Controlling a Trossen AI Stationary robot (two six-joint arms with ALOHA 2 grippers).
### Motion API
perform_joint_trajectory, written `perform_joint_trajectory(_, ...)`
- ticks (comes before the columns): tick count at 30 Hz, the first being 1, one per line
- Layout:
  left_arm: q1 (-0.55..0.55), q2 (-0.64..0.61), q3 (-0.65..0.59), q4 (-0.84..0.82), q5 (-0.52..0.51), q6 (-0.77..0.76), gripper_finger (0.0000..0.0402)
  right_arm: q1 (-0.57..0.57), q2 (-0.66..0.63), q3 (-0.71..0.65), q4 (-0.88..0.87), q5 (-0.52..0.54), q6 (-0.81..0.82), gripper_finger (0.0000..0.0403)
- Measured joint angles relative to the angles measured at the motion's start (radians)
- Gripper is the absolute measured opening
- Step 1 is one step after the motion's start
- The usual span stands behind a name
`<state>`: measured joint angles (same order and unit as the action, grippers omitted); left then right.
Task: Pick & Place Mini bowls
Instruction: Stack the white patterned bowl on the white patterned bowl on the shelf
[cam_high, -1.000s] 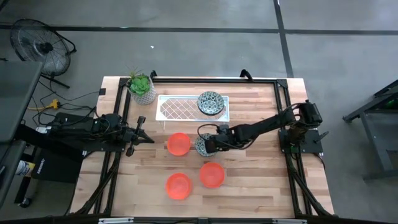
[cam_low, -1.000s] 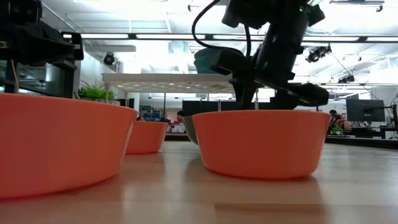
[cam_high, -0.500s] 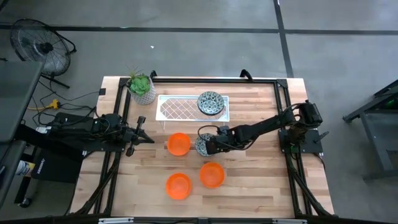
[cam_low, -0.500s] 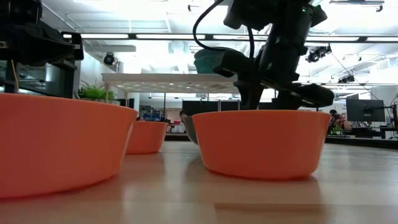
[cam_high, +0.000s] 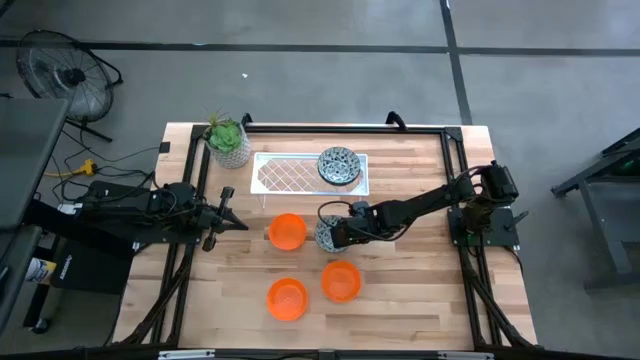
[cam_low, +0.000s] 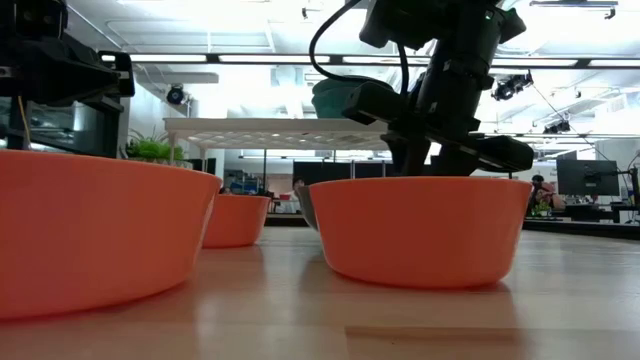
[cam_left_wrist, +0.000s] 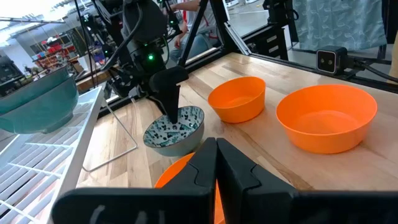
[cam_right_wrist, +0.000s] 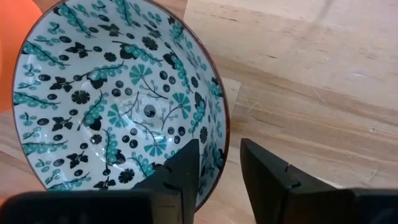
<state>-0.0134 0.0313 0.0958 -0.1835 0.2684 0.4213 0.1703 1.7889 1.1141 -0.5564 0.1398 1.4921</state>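
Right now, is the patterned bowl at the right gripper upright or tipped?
Upright. The patterned bowl sits level on the table, mouth up and empty, while the right gripper straddles its rim, one finger inside and one outside.

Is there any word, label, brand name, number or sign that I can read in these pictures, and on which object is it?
None can be read. The patterned bowl carries only leaf and dot decoration, no letters. The orange bowls are plain. Anything in the room behind the table is too small or blurred.

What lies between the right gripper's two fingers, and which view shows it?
The rim of the patterned bowl: the right gripper has one finger inside the bowl, the other outside over bare wood. The right wrist view shows it.
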Motion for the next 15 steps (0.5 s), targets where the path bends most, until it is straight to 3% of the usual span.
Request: perform_joint_trajectory(15, 0.000, 0.000, 0.000, 0.000, 0.000, 0.000, 0.0000, 0.000, 0.000, 0.000, 0.000, 0.000, -0.012, 0.0037)
